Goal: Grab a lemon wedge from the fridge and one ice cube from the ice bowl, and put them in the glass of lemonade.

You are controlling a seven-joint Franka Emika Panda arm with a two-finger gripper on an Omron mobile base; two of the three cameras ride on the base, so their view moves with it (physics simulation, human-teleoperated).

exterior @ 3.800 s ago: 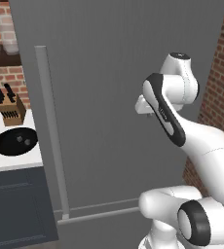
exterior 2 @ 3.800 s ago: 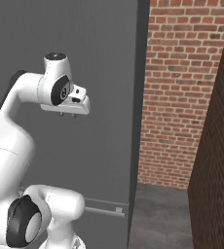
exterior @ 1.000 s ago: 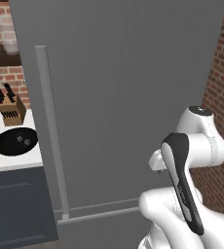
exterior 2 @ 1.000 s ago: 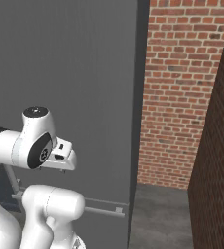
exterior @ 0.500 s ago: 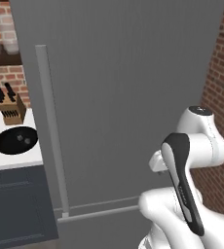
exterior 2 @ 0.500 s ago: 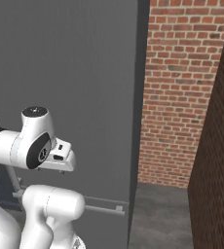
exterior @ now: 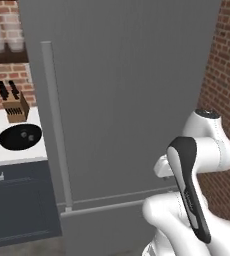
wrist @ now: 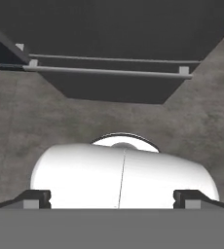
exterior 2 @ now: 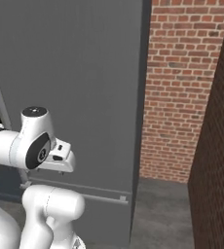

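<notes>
Standing shut, the tall dark grey fridge (exterior: 122, 100) takes up most of both base views, its long vertical light grey bar handle (exterior: 56, 125) running down its left side. To the left of it a white surface (exterior: 14, 152) over dark grey cabinet fronts (exterior: 17, 210) carries the wide shallow black ice bowl (exterior: 20, 137), with a wooden knife block (exterior: 16, 107) behind it against a red brick wall (exterior: 9, 80). More red brick wall (exterior 2: 182, 87) rises to the right of the fridge, above a grey concrete floor (exterior 2: 162, 214). A pale object at the left frame edge beside the bowl is cut off and hard to identify. The contents of the bowl are too small to make out. In the hand view the end effector (wrist: 112, 197) points down at the floor before the fridge's base, its two dark fingertips (wrist: 36, 197) spread fully wide and holding nothing.
</notes>
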